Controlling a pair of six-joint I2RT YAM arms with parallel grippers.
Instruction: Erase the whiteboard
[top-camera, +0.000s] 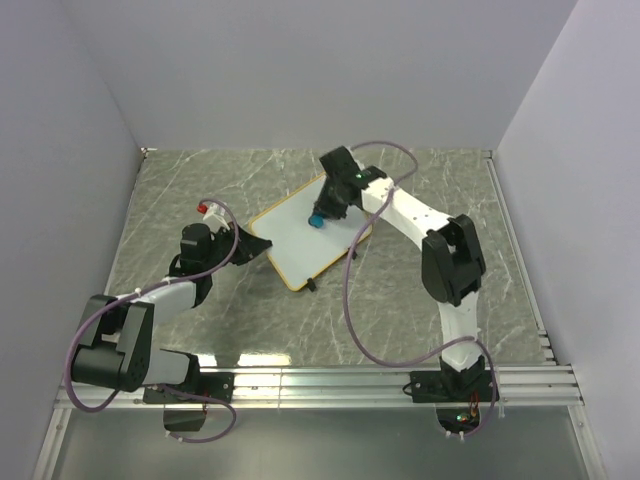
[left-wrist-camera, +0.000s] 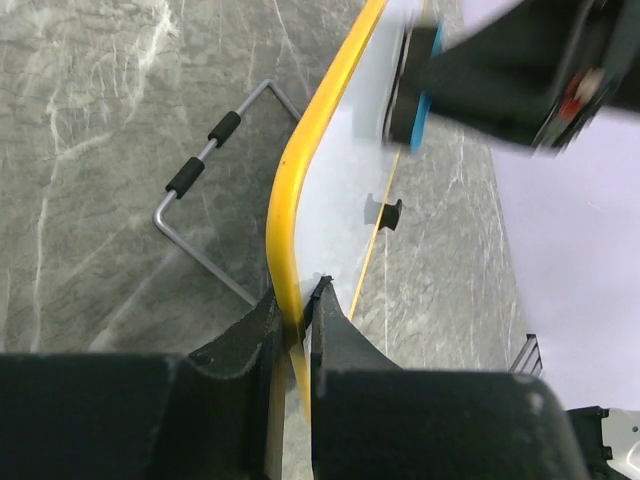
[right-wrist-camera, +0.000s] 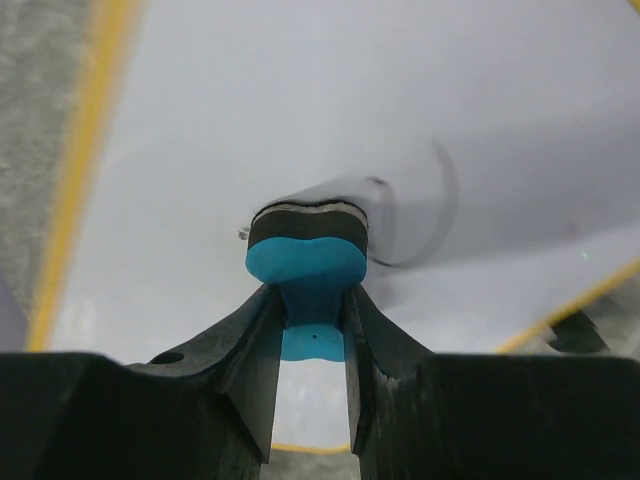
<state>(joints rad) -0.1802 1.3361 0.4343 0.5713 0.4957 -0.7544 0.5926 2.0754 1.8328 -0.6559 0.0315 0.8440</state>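
The whiteboard (top-camera: 300, 245), white with a yellow-tan frame, lies tilted near the table's middle. My left gripper (top-camera: 250, 243) is shut on its left frame edge; in the left wrist view the jaws (left-wrist-camera: 296, 318) pinch the yellow frame (left-wrist-camera: 285, 200). My right gripper (top-camera: 322, 210) is shut on a small blue eraser (top-camera: 316, 220). In the right wrist view the eraser (right-wrist-camera: 305, 262) sits between the fingers, its dark felt pressed on the whiteboard (right-wrist-camera: 300, 110). A thin dark curved pen mark (right-wrist-camera: 447, 215) lies just right of the eraser.
A bent wire stand (left-wrist-camera: 200, 170) with black sleeves is under the board. A small red-tipped part (top-camera: 207, 209) sits on the left gripper. A black foot (left-wrist-camera: 388, 212) shows under the board. An aluminium rail (top-camera: 350, 380) runs along the near edge.
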